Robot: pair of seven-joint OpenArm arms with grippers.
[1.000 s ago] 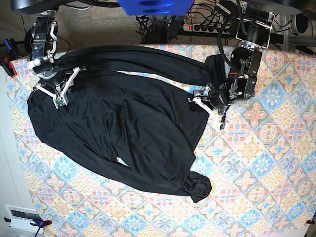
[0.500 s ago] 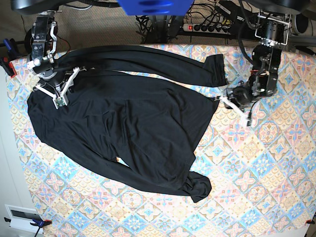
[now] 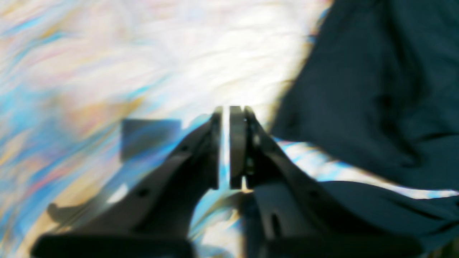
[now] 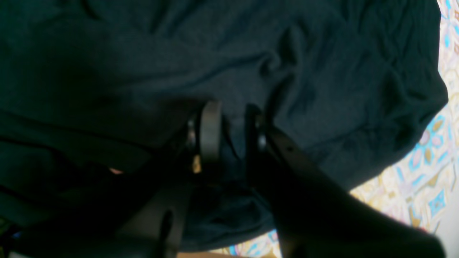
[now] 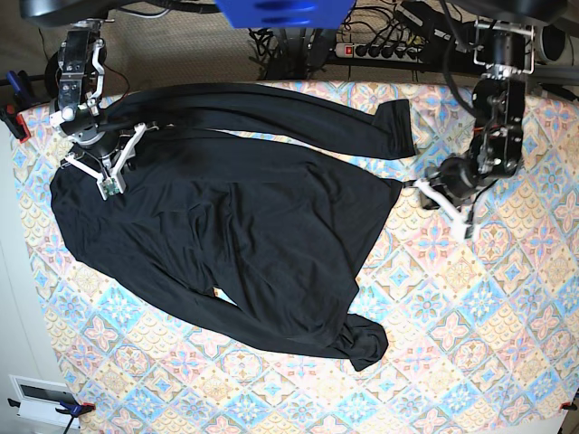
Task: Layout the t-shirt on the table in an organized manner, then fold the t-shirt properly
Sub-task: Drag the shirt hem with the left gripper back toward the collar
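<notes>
Lying diagonally on the table (image 5: 507, 298), the t-shirt (image 5: 226, 226) is below the right end effector (image 5: 107, 172); left end effector (image 5: 443, 201) nearly closed, empty.

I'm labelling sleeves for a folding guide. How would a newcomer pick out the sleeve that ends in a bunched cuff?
Start at the patterned table and find the black t-shirt across it. Follow its lower hem toward the near edge: that sleeve ends in a crumpled knot, unlike the straight one along the far edge.
</notes>
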